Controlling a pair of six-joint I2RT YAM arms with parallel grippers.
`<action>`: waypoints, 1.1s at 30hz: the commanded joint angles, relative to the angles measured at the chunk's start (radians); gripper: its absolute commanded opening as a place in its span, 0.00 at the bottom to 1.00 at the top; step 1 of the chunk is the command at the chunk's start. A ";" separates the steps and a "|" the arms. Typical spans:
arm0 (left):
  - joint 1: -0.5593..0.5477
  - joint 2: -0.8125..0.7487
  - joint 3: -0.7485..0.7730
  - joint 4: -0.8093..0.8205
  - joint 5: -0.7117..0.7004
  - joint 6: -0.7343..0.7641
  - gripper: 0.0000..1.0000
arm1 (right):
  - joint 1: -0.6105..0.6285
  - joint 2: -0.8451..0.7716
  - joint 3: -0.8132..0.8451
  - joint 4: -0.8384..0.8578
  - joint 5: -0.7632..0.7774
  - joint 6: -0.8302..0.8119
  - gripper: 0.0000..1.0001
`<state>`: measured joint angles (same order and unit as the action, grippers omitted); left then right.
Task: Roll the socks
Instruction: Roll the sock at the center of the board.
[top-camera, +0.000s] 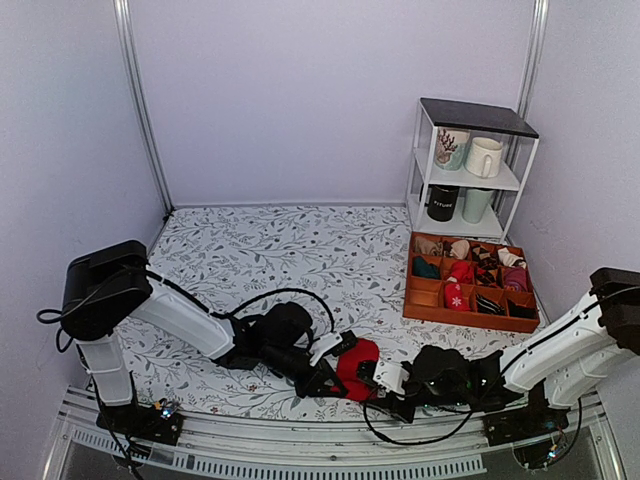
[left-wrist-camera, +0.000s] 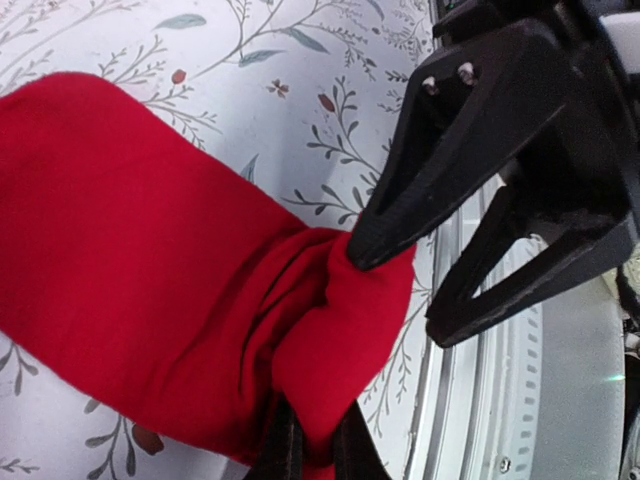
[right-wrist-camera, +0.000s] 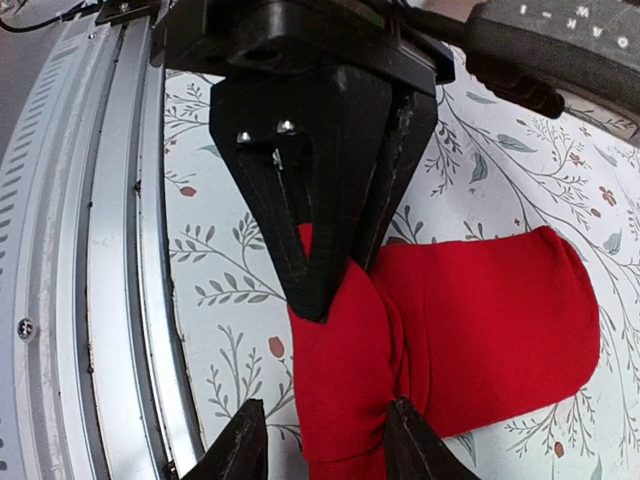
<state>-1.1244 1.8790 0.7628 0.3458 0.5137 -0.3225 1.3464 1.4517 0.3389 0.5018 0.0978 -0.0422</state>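
The socks (top-camera: 357, 368) are plain bright red fabric lying on the floral cloth near the front edge, bunched into a fold at one end. My left gripper (top-camera: 325, 380) is shut on that fold; in the left wrist view its two dark fingers (left-wrist-camera: 285, 450) pinch the socks (left-wrist-camera: 150, 260) from below. My right gripper (top-camera: 385, 398) is open. In the right wrist view the folded end of the socks (right-wrist-camera: 480, 320) sits between its jaws: the right finger (right-wrist-camera: 410, 445) touches the fabric, the left one stands apart. The left gripper (right-wrist-camera: 340, 278) reaches in at a slant.
An orange-brown divided tray (top-camera: 470, 315) holding several sock bundles sits at the right. Behind it stands a white shelf (top-camera: 512, 180) with mugs. A metal rail (top-camera: 300, 440) runs along the near table edge, close to both grippers. A black cable (top-camera: 290, 295) loops over the left arm.
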 joint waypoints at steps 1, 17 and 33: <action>-0.004 0.076 -0.037 -0.215 -0.006 -0.005 0.00 | 0.006 0.051 0.024 0.012 0.032 -0.003 0.39; -0.034 -0.249 -0.255 0.210 -0.205 0.214 0.99 | -0.097 0.061 -0.041 -0.013 -0.217 0.350 0.03; -0.113 -0.053 -0.211 0.506 -0.215 0.550 0.99 | -0.288 0.130 0.083 -0.311 -0.558 0.455 0.04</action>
<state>-1.2350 1.7840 0.5083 0.8234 0.2802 0.1589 1.0599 1.5261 0.4095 0.3820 -0.4038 0.4042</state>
